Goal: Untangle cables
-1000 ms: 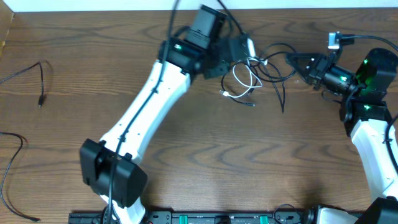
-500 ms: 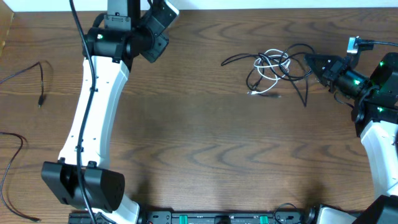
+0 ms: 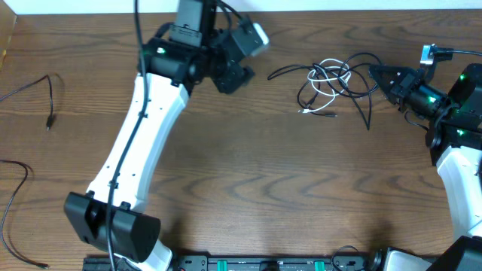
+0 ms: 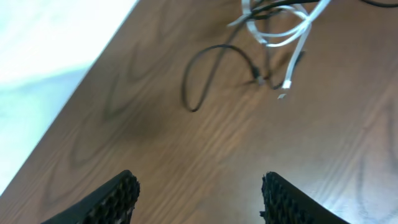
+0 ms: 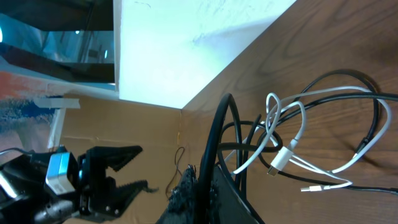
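Note:
A tangle of cables (image 3: 331, 81) lies at the back right of the table: one white cable (image 3: 325, 74) looped through a few black ones. My right gripper (image 3: 376, 77) is shut on a black cable (image 5: 219, 137) at the tangle's right side; the cord runs up between its fingertips (image 5: 186, 193). In the left wrist view the tangle (image 4: 277, 25) lies ahead at the top, with a loose black loop (image 4: 205, 68) trailing from it. My left gripper (image 3: 247, 59) hangs open to the left of the tangle, apart from it, with only bare wood between its fingers (image 4: 121, 196).
Two separate thin black cords lie at the far left, one (image 3: 47, 94) near the back and one (image 3: 11, 203) near the front edge. The white wall borders the back edge of the table (image 3: 226, 188). The left arm's open jaws also show in the right wrist view (image 5: 144, 167).
My left gripper has let go of the tangle and opened, swinging left and then back toward it. My right gripper has pulled the tangle a little to the right.

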You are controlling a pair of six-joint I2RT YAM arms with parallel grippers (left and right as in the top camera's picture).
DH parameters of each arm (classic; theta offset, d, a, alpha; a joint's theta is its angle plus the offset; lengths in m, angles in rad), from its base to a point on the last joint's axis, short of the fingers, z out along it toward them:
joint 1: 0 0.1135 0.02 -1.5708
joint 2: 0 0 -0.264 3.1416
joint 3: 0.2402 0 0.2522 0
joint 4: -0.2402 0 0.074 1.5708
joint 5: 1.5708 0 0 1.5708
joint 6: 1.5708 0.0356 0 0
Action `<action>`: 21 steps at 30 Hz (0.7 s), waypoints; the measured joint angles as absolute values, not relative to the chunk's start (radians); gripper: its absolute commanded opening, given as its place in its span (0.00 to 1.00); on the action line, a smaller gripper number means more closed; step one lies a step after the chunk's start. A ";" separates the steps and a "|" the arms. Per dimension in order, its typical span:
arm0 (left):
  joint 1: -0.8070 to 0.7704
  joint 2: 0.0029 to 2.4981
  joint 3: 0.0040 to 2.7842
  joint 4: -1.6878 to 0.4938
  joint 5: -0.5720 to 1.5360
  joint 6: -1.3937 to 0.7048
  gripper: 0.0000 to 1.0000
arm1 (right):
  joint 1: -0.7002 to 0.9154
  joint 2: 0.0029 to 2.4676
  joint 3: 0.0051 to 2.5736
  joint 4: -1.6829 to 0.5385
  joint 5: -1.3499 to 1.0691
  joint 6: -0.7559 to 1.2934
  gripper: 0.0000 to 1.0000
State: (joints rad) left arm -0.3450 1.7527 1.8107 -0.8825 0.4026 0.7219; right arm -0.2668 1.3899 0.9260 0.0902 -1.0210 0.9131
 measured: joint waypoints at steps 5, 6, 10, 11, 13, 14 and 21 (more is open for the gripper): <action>-0.413 1.802 1.804 -0.887 0.414 0.722 0.49 | -0.267 1.390 0.926 0.094 -1.021 0.920 0.01; -0.425 1.813 1.803 -0.886 0.417 0.727 0.45 | -0.267 1.390 0.926 0.094 -1.021 0.921 0.01; -0.478 1.849 1.794 -0.885 0.418 0.754 0.46 | -0.267 1.390 0.926 0.094 -1.021 0.932 0.01; -0.494 1.856 1.792 -0.884 0.419 0.767 0.49 | -0.267 1.390 0.926 0.094 -1.022 0.935 0.01; -0.515 1.861 1.792 -0.872 0.421 0.779 0.55 | -0.267 1.390 0.926 0.102 -1.026 0.940 0.01; -0.526 1.863 1.792 -0.861 0.421 0.787 0.57 | -0.267 1.390 0.926 0.110 -1.031 0.942 0.01; -0.566 1.863 1.792 -0.786 0.421 0.805 0.66 | -0.267 1.390 0.926 0.116 -1.048 0.956 0.01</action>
